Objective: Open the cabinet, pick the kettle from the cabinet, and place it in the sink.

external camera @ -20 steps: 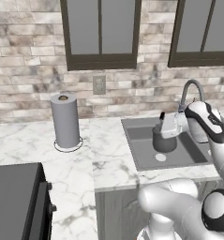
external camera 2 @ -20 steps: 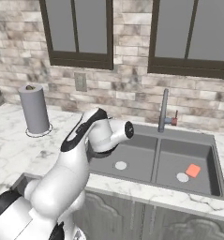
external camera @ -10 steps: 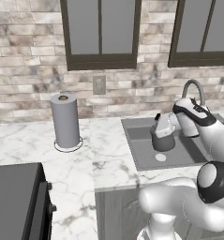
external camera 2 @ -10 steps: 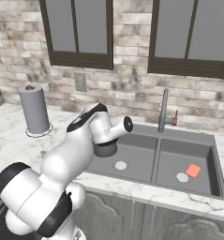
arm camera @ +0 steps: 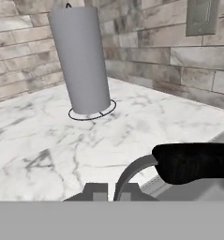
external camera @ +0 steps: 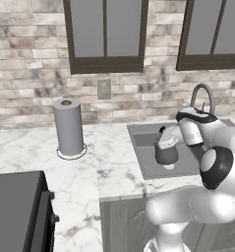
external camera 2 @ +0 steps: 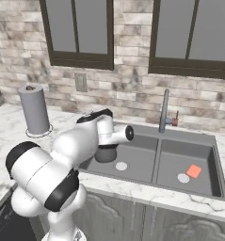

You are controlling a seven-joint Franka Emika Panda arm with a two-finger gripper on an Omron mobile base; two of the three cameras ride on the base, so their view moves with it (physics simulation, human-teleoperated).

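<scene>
One step left: letting go of the kettle

Last stage, by my reading: the kettle [external camera: 166,151] sits low in the sink [external camera: 143,165], left basin, near its drain. The claw [arm camera: 112,191] is clamped on the kettle's handle. Next comes opening the jaws and lifting clear. The arm reaches from the worktop [external camera: 104,162] edge over the basin, wrist turned sideways.

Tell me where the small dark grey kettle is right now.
In the left base view, the small dark grey kettle sits low in the left basin of the dark grey double sink, over the drain, left of the curved grey faucet, held by the gripper.
</scene>
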